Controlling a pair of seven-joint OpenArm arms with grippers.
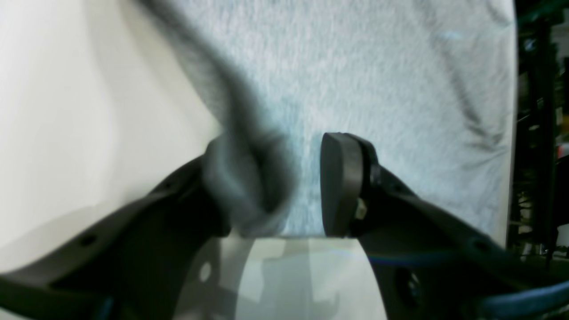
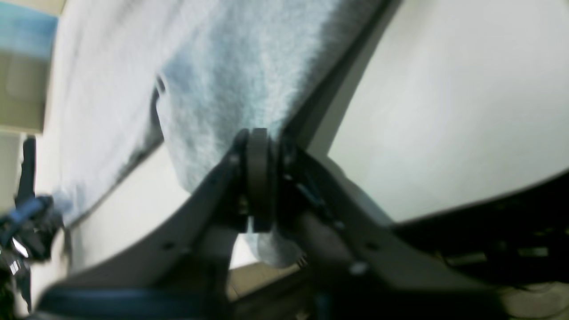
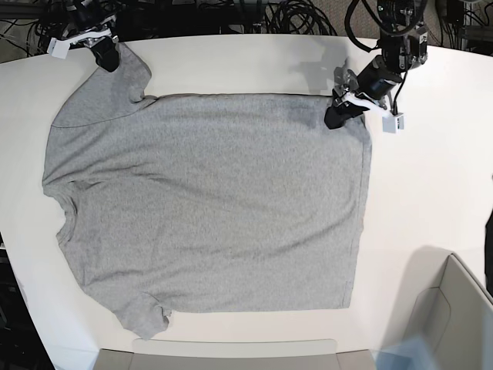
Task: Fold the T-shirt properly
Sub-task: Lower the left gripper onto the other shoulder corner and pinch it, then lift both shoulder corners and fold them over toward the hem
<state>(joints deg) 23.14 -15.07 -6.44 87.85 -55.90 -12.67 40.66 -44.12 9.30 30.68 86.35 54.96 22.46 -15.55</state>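
The heather-grey T-shirt (image 3: 208,200) lies spread flat on the white table (image 3: 431,193), plain side up, with its neck at the left and its hem at the right. My right gripper (image 3: 108,58) is at the far left sleeve. In the right wrist view it (image 2: 260,146) is shut on a pinch of the grey cloth (image 2: 222,75). My left gripper (image 3: 337,116) is at the far right hem corner. In the left wrist view it (image 1: 284,173) stands with its jaws apart. A fold of cloth (image 1: 249,186) drapes over one finger, and the other pad (image 1: 342,186) is bare.
Cables and arm bases line the table's far edge (image 3: 254,15). A grey bin (image 3: 454,324) stands at the near right corner. A pale tray edge (image 3: 231,356) runs along the near side. Bare table shows right of the shirt.
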